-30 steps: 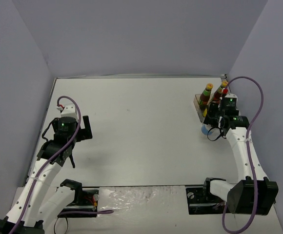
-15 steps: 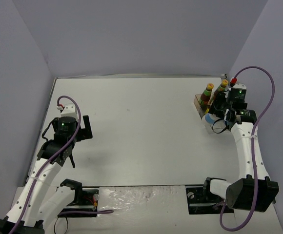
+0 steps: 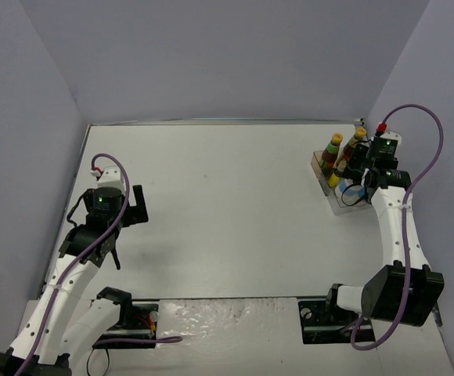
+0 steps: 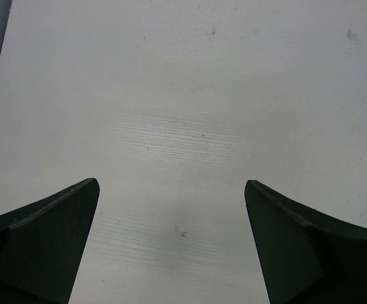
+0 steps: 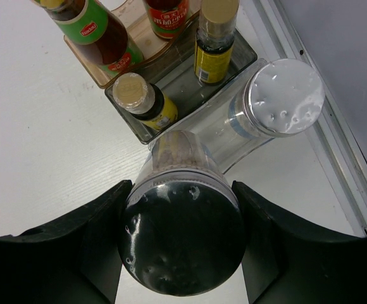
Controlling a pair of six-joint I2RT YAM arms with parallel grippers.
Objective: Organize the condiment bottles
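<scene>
My right gripper (image 5: 182, 190) is shut on a silver-topped cylinder (image 5: 182, 237), whose lower end reaches the near end of the clear tray (image 5: 178, 71). A second silver-topped cylinder (image 5: 286, 98) stands just right of it. Two tan-capped bottles with yellow labels (image 5: 144, 101) (image 5: 214, 44) stand in the tray. Behind them, a green-labelled dark bottle (image 5: 98, 31) and a red-labelled one (image 5: 166, 9) stand on the tray's raised step. From above, the right gripper (image 3: 357, 182) hangs over the tray (image 3: 326, 184) at the far right. My left gripper (image 4: 171, 183) is open over bare table.
The tray sits close to the right wall and the metal table edge (image 5: 335, 145). The left gripper (image 3: 137, 207) hovers at the left side of the white table (image 3: 227, 204), with nothing near it. Purple walls close in three sides.
The right arm has carried the cylinder away from the table in front of the tray, up to the tray's near end. The left arm has not moved.
</scene>
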